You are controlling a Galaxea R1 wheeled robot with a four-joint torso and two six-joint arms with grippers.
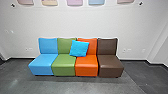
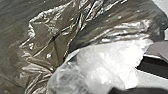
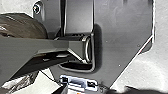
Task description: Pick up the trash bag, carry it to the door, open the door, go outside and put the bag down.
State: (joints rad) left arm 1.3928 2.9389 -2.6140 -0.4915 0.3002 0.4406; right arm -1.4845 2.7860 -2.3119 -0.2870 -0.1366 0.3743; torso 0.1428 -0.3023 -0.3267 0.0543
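Close by my left wrist was the trash bag, thin brownish film crumpled into glossy folds. A cloudy pale bundle of plastic lay against it; whether that was part of the bag, I could not tell. How far open my left claw was, and whether it had hold of anything, I could not tell either. I judged the film soft and slippery, light in itself, with a load that might swing and thin sides that might tear. The gathered part, where the creases ran together, seemed the place to take hold, with several folds caught at once rather than one loose flap.

Across from me the floor ran dark grey and looked smooth, good for rolling gently. On it, against the white wall, stood a row of seats: the blue seat first, then the green seat. A bright blue cushion leaned across the backs of the green one and its neighbour, the orange seat. The brown seat closed the row, with plain wall and more dark floor past it.

On my right side, the right wrist view took in my own dark plate, with a brown bulge of the bag beside it. My right claw's opening, and whether it held anything, I could not tell.
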